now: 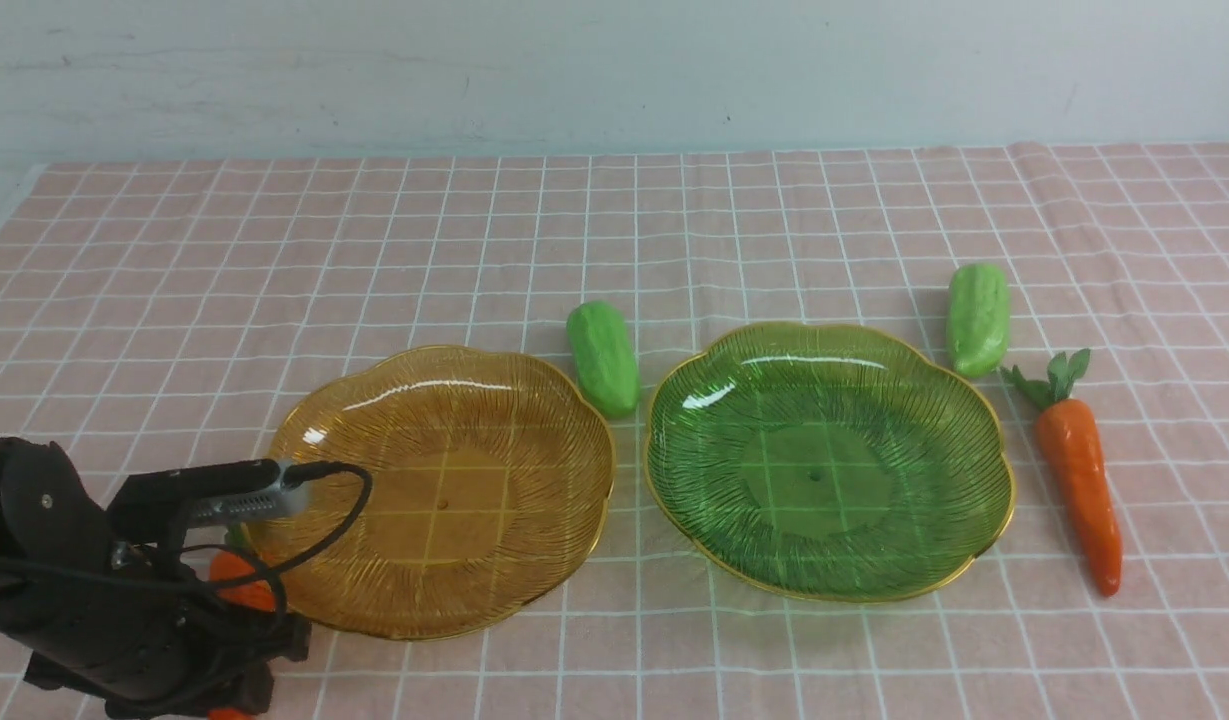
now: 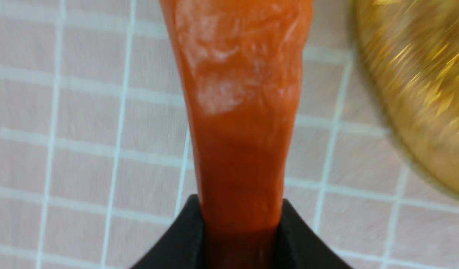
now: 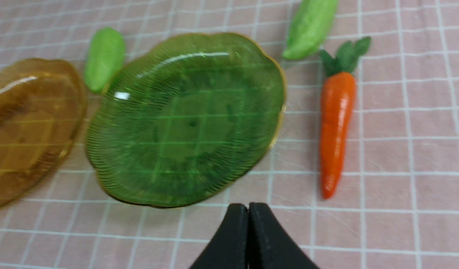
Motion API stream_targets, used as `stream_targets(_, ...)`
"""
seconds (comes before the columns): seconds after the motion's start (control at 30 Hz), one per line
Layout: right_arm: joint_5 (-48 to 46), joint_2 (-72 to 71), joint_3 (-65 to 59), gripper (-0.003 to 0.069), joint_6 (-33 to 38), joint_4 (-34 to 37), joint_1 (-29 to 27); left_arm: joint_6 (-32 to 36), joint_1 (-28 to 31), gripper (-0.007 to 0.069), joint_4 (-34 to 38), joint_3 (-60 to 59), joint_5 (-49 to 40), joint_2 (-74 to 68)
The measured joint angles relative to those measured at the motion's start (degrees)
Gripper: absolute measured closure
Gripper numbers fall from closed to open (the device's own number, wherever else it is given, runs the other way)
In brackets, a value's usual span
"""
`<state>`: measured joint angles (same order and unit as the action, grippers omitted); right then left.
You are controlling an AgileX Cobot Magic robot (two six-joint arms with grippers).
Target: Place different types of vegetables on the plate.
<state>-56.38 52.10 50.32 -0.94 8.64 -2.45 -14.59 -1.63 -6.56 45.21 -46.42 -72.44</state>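
Carrot (image 2: 240,93), glossy orange, clamped in the left end effector (image 2: 239,211). The black fingers (image 2: 177,243) are narrowed onto its thin end, and the thicker body runs out away from the wrist. In the front view only a patch of this held carrot (image 1: 242,590) shows under the left arm, low over the pink checked cloth (image 1: 274,250) on the desk. Whether it touches the cloth, cannot tell.

Amber plate (image 1: 454,400): just beside the left end effector, on its right. In the left wrist view a strip of cloth separates the carrot from the rim.

Green plate (image 1: 824,460): beyond the amber plate from the left end effector, well apart from it. The two rims sit near each other.

Right end effector (image 3: 248,209): fingers pressed flat together, tip to tip, gripping no object. It hangs over the cloth with the green plate's near rim just ahead.

Second carrot (image 1: 1079,480): on the cloth ahead and right of the right end effector. Its tip points back toward that end effector and its green leaves point away. It lies near the green plate's right rim, not touching.

Pale gourd (image 1: 978,318): beyond the second carrot's leaves, just beside the green plate's far right rim.

Darker gourd (image 1: 604,358): on the cloth at the far side of the gap between the plates, ahead and left of the right end effector. It sits close against both rims.
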Motion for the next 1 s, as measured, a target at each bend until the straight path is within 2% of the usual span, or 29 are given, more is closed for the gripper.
stream_targets(0.07, 0.0, 4.81, 2.07, 0.0674, -2.37, -2.81, 0.0, 1.23, -1.22, 0.0466, 0.26, 1.62, 0.22, 1.94)
stream_targets(0.17, 0.48, 13.4, 4.82, 0.0668, -3.93, -3.92, 0.0, 4.72, -6.76, 0.0466, 3.67, 5.14, 2.94, 2.6)
stream_targets(0.27, 2.48, 21.77, 6.92, 0.0624, -4.09, -3.97, 0.0, 5.13, -12.1, 0.0466, 5.72, 6.63, 7.04, -0.71)
stream_targets(0.37, 5.36, 28.21, 8.25, 0.0555, -4.13, -3.91, 0.0, 5.2, -15.14, 0.0462, 6.11, 7.83, 9.7, -4.74)
stream_targets(0.53, 9.27, 35.17, 9.14, 0.0424, -4.13, -2.68, 0.0, 5.25, -16.75, 0.0421, 6.21, 10.18, 11.41, -11.84)
stream_targets(0.57, 10.38, 37.16, 9.27, 0.0379, -4.13, -2.26, 0.0, 5.25, -16.8, 0.0412, 6.21, 10.41, 11.46, -12.86)
stream_targets(0.63, 12.79, 41.01, 9.41, 0.0284, -4.03, -1.32, 0.0, 5.01, -16.8, 0.0365, 6.15, 11.47, 11.66, -16.05)
stream_targets(0.77, 17.44, 49.5, 9.41, 0.0144, -0.47, 1.79, 0.0, 4.37, -16.8, 0.0186, 5.29, 13.03, 12.31, -20.86)
stream_targets(0.87, 19.15, 52.32, 9.41, 0.0134, 2.35, 4.08, 0.0, 3.97, -16.8, 0.0119, 4.11, 13.06, 12.39, -21.09)
stream_targets(0.93, 19.78, 53.12, 9.41, 0.0143, 3.14, 4.92, 0.0, 3.21, -16.8, 0.0109, 3.67, 13.1, 12.39, -21.03)
stream_targets(1.0, 20.75, 53.85, 9.46, 0.0182, 3.92, 5.38, 0.0, 2.24, -16.8, 0.0112, 3.41, 13.1, 12.39, -20.9)
